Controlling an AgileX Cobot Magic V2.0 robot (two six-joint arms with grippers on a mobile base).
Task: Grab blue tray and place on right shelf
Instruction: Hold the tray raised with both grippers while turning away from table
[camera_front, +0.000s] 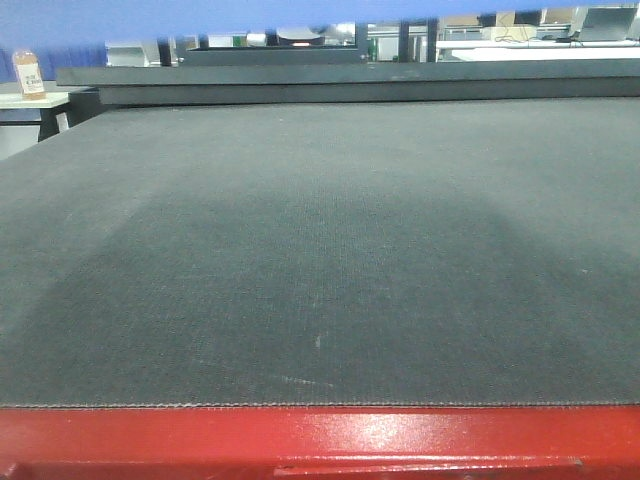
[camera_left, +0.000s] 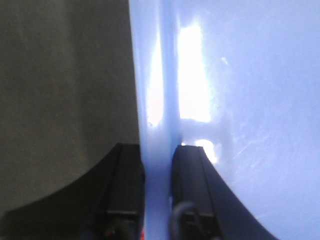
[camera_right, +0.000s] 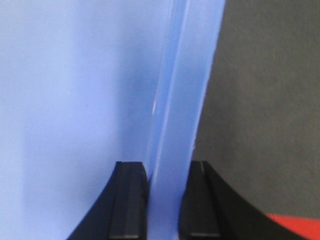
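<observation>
The blue tray (camera_left: 250, 100) fills the right of the left wrist view and the left of the right wrist view (camera_right: 75, 100). My left gripper (camera_left: 159, 150) is shut on its left rim, one finger inside the tray and one outside. My right gripper (camera_right: 167, 167) is shut on its right rim in the same way. The tray hangs above the dark mat (camera_left: 65, 90). In the front view only a blue band (camera_front: 200, 20) shows along the top edge, and neither gripper appears there. The right shelf is out of view.
The red-framed table's dark mat (camera_front: 320, 250) fills the front view, with its red front rail (camera_front: 320, 440) at the bottom. A raised dark ledge (camera_front: 350, 80) runs along the back. A small brown bottle (camera_front: 30, 75) stands on a white table far left.
</observation>
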